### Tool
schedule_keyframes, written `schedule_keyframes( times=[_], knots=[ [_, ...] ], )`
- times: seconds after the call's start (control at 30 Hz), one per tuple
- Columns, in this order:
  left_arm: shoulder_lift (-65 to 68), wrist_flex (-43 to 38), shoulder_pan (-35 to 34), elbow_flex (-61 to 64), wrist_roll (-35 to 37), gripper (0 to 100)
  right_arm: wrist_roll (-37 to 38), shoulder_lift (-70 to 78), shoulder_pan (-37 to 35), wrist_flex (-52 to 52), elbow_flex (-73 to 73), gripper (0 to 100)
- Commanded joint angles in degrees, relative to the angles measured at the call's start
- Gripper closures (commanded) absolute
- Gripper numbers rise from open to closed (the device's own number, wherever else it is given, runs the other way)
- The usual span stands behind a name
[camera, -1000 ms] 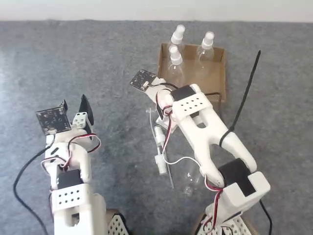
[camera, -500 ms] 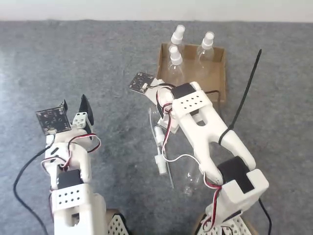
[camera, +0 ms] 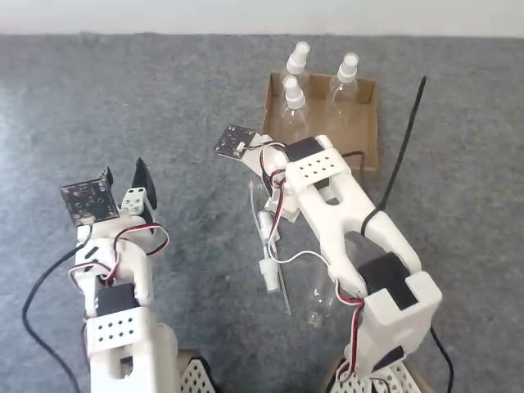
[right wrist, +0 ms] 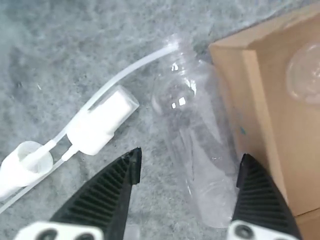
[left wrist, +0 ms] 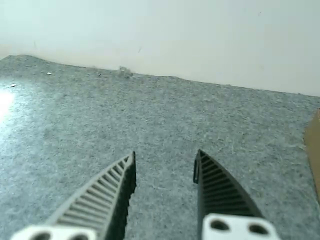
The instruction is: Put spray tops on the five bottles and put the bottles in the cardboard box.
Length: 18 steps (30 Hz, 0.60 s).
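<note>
Capping step judged in hand: right gripper point(right wrist: 190, 156) is held spread over an uncapped clear bottle point(right wrist: 192, 130) lying beside, possibly touching, the cardboard box point(right wrist: 260, 100), a spray top point(right wrist: 100, 122) close by, so closure on the bottle is called for; left gripper point(left wrist: 165, 156) is spread, empty.

A grey felt-like table surface point(camera: 147, 98) meets a pale wall point(camera: 123, 15) at its far edge. A shallow brown cardboard box point(camera: 374, 123) sits near the far edge, right of centre. Just beside the box's outer wall, an uncapped clear plastic bottle point(right wrist: 192, 135) lies on its side. Two white spray tops point(right wrist: 100, 125) with thin tubes lie next to it. A second clear bottle point(camera: 321, 301) lies closer to the near edge.
</note>
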Motion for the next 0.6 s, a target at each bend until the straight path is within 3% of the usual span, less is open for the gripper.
schedule_keyframes(
  times=[0.0, 0.27, 0.43, 0.57],
  knots=[
    [-0.8, -1.5, 0.1, -0.9, 0.1, 83, 0.5, 0.7, 0.7, 0.2, -1.9, 73.4],
    [-0.8, -1.5, 0.1, -0.9, 0.1, 83, 0.6, 4.3, 0.4, 0.3, -1.9, 74.2],
    [-0.8, -1.5, 0.1, -0.9, 0.1, 83, 0.6, 4.2, 0.3, 0.3, -1.9, 86.1],
    [-0.8, -1.5, 0.1, -0.9, 0.1, 83, 0.4, 3.6, 0.3, 0.4, -1.9, 88.2]
  ],
)
